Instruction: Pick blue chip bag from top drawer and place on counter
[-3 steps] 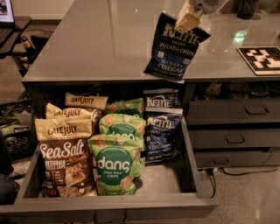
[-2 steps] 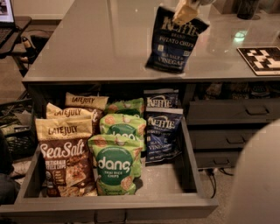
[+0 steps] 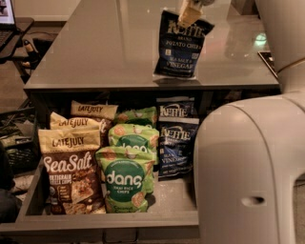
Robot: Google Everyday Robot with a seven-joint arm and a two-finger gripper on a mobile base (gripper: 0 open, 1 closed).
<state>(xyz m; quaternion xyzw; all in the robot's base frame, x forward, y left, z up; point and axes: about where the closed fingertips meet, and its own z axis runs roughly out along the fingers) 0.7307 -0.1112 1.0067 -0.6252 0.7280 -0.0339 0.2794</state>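
Observation:
My gripper is at the top of the camera view, shut on the top edge of a blue chip bag. The navy Kettle bag hangs upright with its bottom at or just above the glossy grey counter, near its front edge. Below, the top drawer stands pulled open. It holds two more blue Kettle bags at the right, green Dang bags in the middle and brown Late July bags at the left.
My pale arm fills the right side of the view and hides the drawer's right wall and the drawers beyond. A dark desk with cables stands at the far left.
The held bag has moved left. My arm has swung into the right of the view, covering the tag marker and side drawers.

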